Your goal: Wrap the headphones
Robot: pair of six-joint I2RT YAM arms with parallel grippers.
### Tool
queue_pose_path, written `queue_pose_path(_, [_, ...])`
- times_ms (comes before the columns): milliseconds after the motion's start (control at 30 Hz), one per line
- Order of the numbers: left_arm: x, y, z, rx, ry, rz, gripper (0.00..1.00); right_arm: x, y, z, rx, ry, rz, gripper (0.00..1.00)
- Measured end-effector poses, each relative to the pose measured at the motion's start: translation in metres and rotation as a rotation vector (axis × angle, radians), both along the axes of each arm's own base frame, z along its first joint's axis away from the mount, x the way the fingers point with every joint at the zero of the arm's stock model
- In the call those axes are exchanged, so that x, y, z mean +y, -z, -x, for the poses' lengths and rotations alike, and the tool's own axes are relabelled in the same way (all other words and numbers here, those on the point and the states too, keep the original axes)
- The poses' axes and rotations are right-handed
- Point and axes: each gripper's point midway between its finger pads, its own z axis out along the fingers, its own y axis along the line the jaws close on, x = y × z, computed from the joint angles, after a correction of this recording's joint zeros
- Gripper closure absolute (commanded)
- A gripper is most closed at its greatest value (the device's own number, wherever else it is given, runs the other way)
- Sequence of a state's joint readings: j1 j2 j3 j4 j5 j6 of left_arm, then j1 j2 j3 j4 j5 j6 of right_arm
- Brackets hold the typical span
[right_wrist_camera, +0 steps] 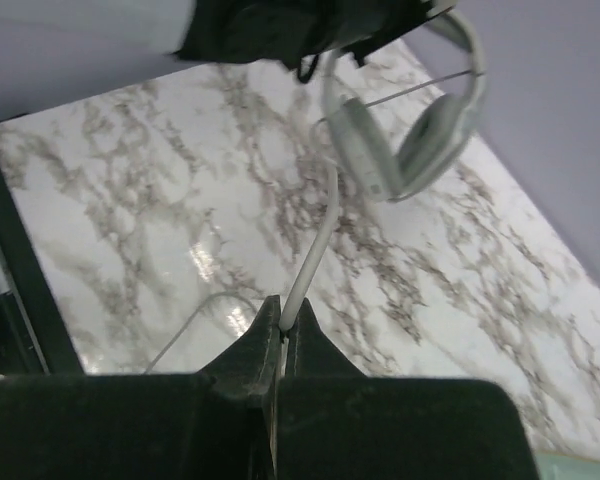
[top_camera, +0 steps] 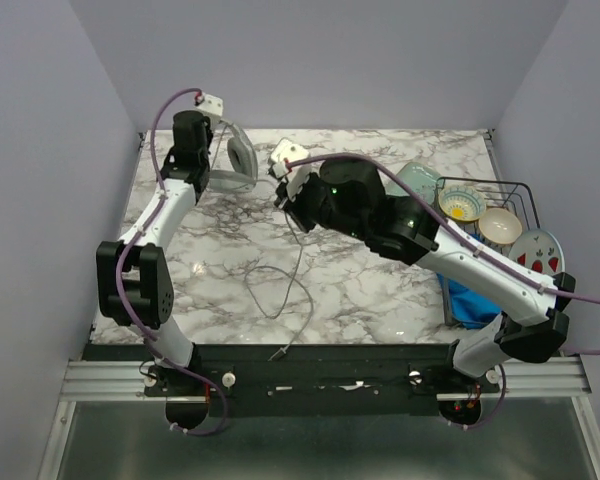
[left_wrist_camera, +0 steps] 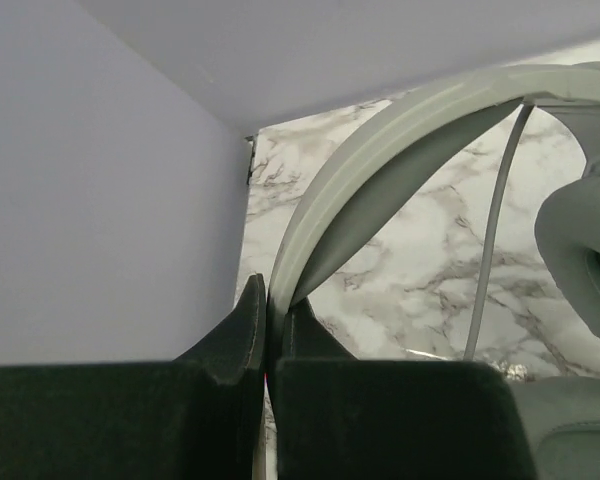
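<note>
Currently left gripper (left_wrist_camera: pixel 270 312) is clenched on the headband (left_wrist_camera: pixel 380 140) of the headphones (top_camera: pixel 242 155), upper left in the top view. Right gripper (right_wrist_camera: pixel 282 325) pinches the cable (right_wrist_camera: pixel 316 250). We judge wrapping barely begun: most cable apparently trails loose across the marble table (top_camera: pixel 380 300).

Soft, even overhead light leaves small glare patches on the marble table (right_wrist_camera: pixel 202 262); wrist-view foregrounds blur.

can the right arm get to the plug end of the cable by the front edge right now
Probably, once it lets go: the right fingers are shut on the cable further up. The plug lies in the open, with nothing over it.
</note>
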State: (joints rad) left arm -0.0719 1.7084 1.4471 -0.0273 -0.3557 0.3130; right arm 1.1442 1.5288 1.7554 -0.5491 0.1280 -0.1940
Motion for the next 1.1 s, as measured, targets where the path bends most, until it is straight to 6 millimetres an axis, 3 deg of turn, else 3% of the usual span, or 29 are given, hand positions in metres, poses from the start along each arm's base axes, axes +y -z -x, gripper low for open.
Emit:
queue_pose_path(100, [-0.029,0.010,0.014,0.020,0.103,-0.093,1.00,-0.024,-0.011,-0.034,-0.020,0.115,-0.011,0.99])
queue_pose_path(200, [-0.058,0.008,0.033,0.009,0.222,-0.160,1.00,-0.048,-0.017,-0.064,-0.031,0.216,-0.013,0.99])
queue_pose_path(500, [-0.084,-0.041,0.091,-0.041,0.402,-0.170,1.00,-0.149,-0.026,-0.154,-0.071,0.570,0.001,0.99])
queue_pose_path(600, [-0.096,-0.050,0.111,-0.038,0.464,-0.157,1.00,-0.170,-0.025,-0.169,-0.068,0.623,0.004,0.99])
queue_pose_path(767, [-0.125,-0.047,0.149,0.036,0.618,-0.080,1.00,-0.180,-0.031,-0.187,-0.071,0.648,-0.014,0.99])
queue_pose_path(900, [-0.139,-0.051,0.166,0.092,0.692,0.003,1.00,-0.186,-0.029,-0.197,-0.050,0.635,-0.031,0.99])
queue_pose_path(1100, [-0.158,-0.102,0.194,0.071,0.781,0.141,1.00,-0.193,-0.008,-0.209,-0.027,0.606,-0.029,0.99])
